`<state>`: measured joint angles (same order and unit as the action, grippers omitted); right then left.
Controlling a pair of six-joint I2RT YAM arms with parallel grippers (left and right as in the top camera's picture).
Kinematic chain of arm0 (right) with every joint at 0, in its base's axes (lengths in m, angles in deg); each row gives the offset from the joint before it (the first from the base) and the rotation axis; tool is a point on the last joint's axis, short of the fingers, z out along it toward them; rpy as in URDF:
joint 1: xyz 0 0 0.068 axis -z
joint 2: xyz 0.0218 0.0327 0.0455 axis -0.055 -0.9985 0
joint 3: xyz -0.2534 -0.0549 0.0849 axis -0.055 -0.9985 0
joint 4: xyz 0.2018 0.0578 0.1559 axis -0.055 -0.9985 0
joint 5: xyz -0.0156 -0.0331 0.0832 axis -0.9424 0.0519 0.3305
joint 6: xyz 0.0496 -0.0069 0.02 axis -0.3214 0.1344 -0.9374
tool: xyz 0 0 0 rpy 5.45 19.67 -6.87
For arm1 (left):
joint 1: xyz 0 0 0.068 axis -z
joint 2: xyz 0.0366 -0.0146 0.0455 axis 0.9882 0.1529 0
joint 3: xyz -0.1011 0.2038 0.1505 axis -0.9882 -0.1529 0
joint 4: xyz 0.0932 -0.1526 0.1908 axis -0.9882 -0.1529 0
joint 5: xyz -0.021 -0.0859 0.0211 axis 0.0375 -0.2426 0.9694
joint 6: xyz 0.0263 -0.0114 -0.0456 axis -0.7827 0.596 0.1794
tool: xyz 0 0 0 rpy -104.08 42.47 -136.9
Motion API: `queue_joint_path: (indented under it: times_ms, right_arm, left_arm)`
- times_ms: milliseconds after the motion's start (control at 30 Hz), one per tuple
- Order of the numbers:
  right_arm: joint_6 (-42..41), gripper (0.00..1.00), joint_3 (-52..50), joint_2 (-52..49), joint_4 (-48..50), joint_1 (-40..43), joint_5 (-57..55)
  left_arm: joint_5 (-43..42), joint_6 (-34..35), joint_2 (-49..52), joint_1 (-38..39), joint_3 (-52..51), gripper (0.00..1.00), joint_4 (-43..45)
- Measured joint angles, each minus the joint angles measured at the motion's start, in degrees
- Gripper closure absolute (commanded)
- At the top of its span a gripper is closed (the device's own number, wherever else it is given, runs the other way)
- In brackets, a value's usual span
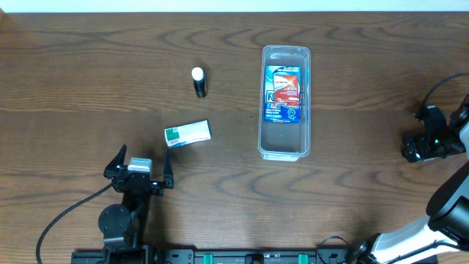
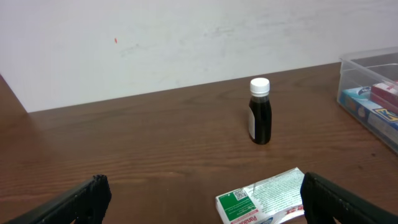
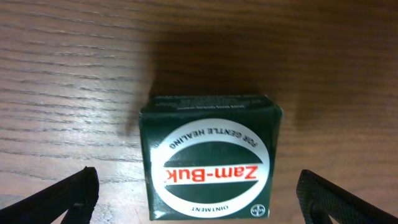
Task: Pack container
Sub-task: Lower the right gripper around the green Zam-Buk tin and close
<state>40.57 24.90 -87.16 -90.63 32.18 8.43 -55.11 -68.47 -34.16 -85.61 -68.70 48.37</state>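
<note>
**Right hand** (image 3: pixel 196 180): open, fingers spread wide. The wrist view looks straight down on a Zam-Buk box (image 3: pixel 208 162), which lies flat on the table (image 3: pixel 74 74) between the two fingers and touches neither. The fingers already straddle the box, so the grasp appears to need only a descent and a close.

**Left hand** (image 1: pixel 144 158): open and empty. A green-and-white box (image 1: pixel 187 133) lies just ahead of it and slightly to its right. A small dark bottle (image 1: pixel 198 82) with a white cap stands upright farther ahead.

**Container** (image 1: pixel 284 143): lies well to the left of the right hand, and ahead and well to the right of the left hand. Its long axis runs away from the robot. A blue snack box (image 1: pixel 283 94) fills its far half; the near half is bare.

**Judgement:** both hands stand about equally far from the container. The right hand is placed to carry first. Its load would travel leftward to the bare near half.
</note>
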Motion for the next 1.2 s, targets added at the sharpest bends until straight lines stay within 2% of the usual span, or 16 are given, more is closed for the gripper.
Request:
queue_joint_path:
  times_ms: [400,1200]
  right_arm:
    - [4.46,0.01,0.0,0.0,0.33,0.0,0.9]
    - [4.74,0.01,-1.64,-0.2,2.1,0.02,1.14]
  left_arm:
    - [0.0,0.0,0.0,0.0,0.0,0.02,0.0]
    - [0.02,0.0,-0.02,0.0,0.0,0.02,0.0]
